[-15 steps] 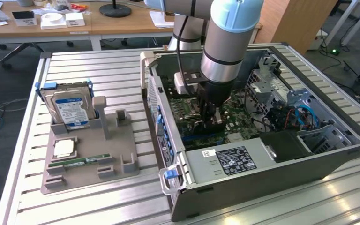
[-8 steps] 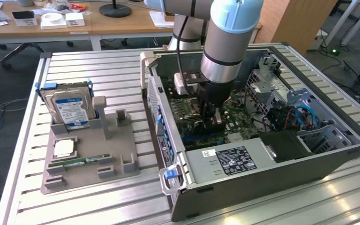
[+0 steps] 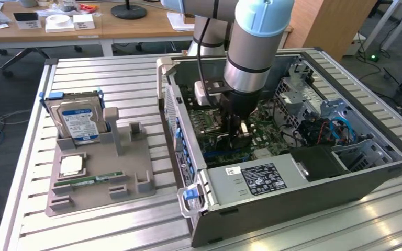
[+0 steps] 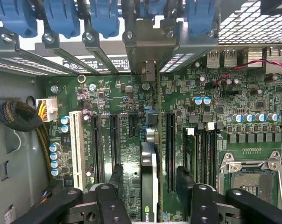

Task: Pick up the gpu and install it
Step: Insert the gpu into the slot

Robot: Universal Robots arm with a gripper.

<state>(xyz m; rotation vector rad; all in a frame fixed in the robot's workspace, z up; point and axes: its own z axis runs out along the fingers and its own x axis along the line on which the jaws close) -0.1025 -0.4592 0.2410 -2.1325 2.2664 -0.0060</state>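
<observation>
The gpu point(image 4: 149, 161) stands on edge in a slot of the green motherboard point(image 4: 122, 102), and its silver bracket point(image 4: 148, 70) meets the case's rear slot wall. My gripper point(image 4: 150, 182) is open, straddling the card's upper edge. One black finger point(image 4: 116, 176) is on each side of the card, and a gap shows between each finger and the card. In the exterior view the gripper point(image 3: 236, 130) reaches straight down into the open computer case point(image 3: 271, 209), where the dark gpu point(image 3: 223, 140) sits just beneath it.
On the exterior view's left, a grey holder tray point(image 3: 103, 183) carries a hard drive point(image 3: 79, 123), a processor chip point(image 3: 71, 166) and a green memory stick point(image 3: 89, 181). Inside the case are the power supply point(image 3: 253, 180), blue cables point(image 3: 341, 130), blue slot clips point(image 4: 61, 18) and an empty processor socket point(image 4: 253, 175).
</observation>
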